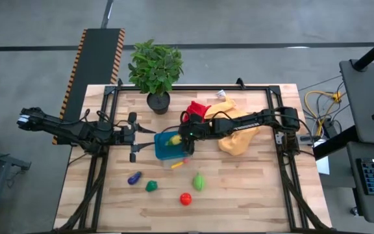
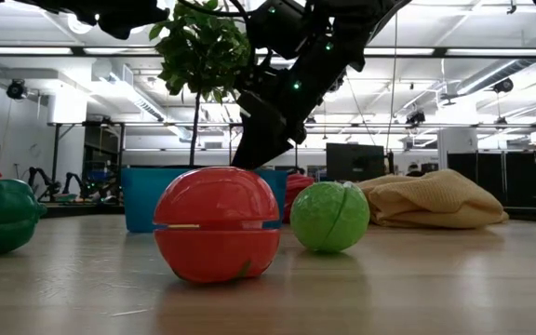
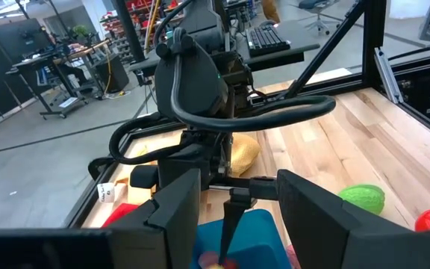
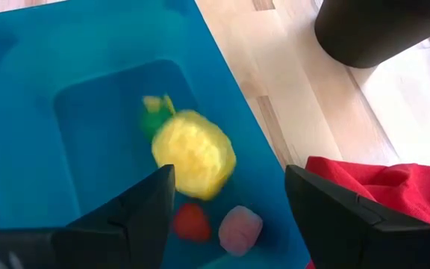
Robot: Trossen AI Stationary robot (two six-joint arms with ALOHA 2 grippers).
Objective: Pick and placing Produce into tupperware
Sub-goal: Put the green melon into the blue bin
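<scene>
Tupperware (image 1: 164,151) sits mid-tabletop (image 1: 252,195), teal, just in front of the potted plant (image 1: 156,68). Right hand (image 1: 188,144) hangs over it, fingers spread wide with nothing between them; below, inside the tub, a yellow piece with a green top (image 4: 191,153), a small red piece (image 4: 191,222) and a pinkish one (image 4: 240,230). Left hand (image 1: 135,138) waits at the tub's left side, fingers parted, nothing held. Loose on the boards nearer the front edge: purple piece (image 1: 134,177), dark green piece (image 1: 151,186), light green piece (image 1: 199,182), red ball (image 1: 186,199). Red cloth (image 1: 197,109) and yellow cloth (image 1: 239,140) lie behind the right arm. My read: drop looks done. To do the next pick well, lift straight up clear of the rim first, then swing to the light green piece, nearest of the lot, and close across its narrow width.
</scene>
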